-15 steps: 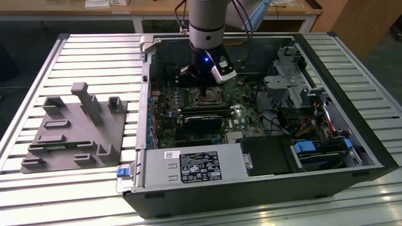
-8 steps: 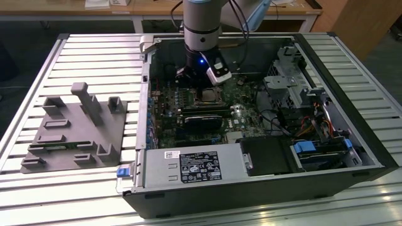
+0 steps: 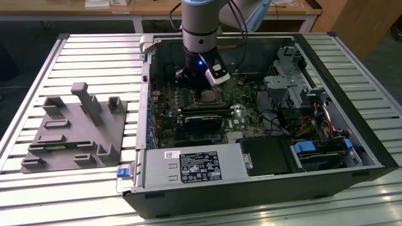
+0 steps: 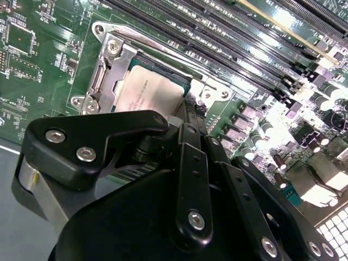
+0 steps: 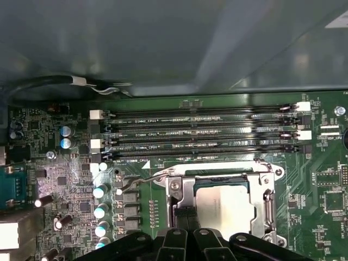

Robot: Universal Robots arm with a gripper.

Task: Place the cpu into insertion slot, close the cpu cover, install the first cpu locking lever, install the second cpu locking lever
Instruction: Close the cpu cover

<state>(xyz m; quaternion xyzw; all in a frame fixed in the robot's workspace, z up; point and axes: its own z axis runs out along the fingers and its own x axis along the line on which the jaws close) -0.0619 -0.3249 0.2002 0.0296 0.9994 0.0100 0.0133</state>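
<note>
Slatted tabletop [image 3: 82,52] carries an open PC case [image 3: 264,193] lying on its side, with a grey moulded fixture [image 3: 75,132] beside it on the exterior view's left. Inside the case: green motherboard [image 3: 164,117], labelled power supply [image 3: 188,167] along the near wall, drive cage [image 3: 317,150] with loose cables on the exterior view's right. The arm [image 3: 199,28] comes straight down into the case, and its body hides the board area just behind the socket in the exterior view. Four empty memory slots [image 5: 201,130] run alongside the socket. The cpu cover [image 5: 266,190] lies flat over the socket, framing the chip. The cpu [image 5: 223,204] is seated in the socket, its dull silver top showing through the cover's open centre in both wrist views. The claw [image 5: 185,217] is right at the socket's edge, touching or just beside the cover frame; it is closed, but I cannot tell whether it is pinching anything, since its own black linkage blocks the very end of the tip. That linkage also cuts off the near side of the socket. One wire locking lever [image 5: 133,184] has its hooked end sticking out past the socket corner; I can't make out whether it is latched.
</note>
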